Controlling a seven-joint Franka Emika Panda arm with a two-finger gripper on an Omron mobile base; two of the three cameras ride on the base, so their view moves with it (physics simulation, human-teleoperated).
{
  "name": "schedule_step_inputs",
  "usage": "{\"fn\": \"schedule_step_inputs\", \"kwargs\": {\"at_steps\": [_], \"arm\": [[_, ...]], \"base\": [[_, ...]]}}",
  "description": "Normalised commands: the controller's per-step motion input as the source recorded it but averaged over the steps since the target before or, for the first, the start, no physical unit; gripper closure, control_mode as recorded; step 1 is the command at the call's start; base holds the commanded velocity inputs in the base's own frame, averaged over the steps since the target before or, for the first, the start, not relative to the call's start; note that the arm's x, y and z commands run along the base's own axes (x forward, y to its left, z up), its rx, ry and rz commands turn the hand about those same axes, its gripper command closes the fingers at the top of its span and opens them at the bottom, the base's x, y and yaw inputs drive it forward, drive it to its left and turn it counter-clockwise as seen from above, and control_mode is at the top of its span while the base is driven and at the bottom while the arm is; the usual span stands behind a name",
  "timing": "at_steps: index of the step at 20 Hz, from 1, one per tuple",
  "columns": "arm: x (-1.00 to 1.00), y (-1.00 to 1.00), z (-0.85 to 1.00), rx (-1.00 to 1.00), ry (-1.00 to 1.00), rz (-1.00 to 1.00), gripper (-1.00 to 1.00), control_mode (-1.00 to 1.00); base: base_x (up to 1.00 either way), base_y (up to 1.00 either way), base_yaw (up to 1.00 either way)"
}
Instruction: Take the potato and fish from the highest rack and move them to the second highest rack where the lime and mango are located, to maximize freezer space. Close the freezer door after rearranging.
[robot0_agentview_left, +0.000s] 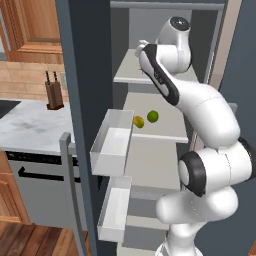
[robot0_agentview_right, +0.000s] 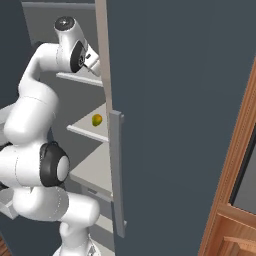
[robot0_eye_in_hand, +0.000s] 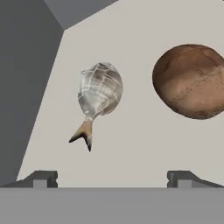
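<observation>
Your gripper (robot0_eye_in_hand: 112, 177) hangs empty with tips spread wide above the top rack (robot0_eye_in_hand: 131, 153), because fish (robot0_eye_in_hand: 99, 94) at frame centre and potato (robot0_eye_in_hand: 190, 81) at upper right both lie unmoved, lime (robot0_agentview_left: 152, 116) and mango (robot0_agentview_left: 139, 122) waiting below.

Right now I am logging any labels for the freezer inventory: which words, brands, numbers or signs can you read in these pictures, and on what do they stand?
None: no readable text in any view.
The fish and potato on the top rack are unmarked.
The lime and mango carry no stickers.
The freezer door, door bins, knife block and robot arm show no lettering.
</observation>
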Motion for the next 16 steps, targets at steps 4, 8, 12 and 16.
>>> {"fn": "schedule_step_inputs", "kwargs": {"at_steps": [4,8,12,16], "arm": [[0.41,0.01,-0.13,0.00,0.02,0.00,-1.00,-1.00],[0.41,0.06,-0.18,-0.01,0.06,0.00,-1.00,-1.00],[0.38,0.09,-0.18,-0.03,0.07,0.00,-1.00,-1.00],[0.35,0.09,-0.15,-0.02,0.02,0.00,-1.00,-1.00]], "base": [[0.00,0.00,0.00],[0.00,0.00,0.00],[0.00,0.00,0.00],[0.00,0.00,0.00]]}}
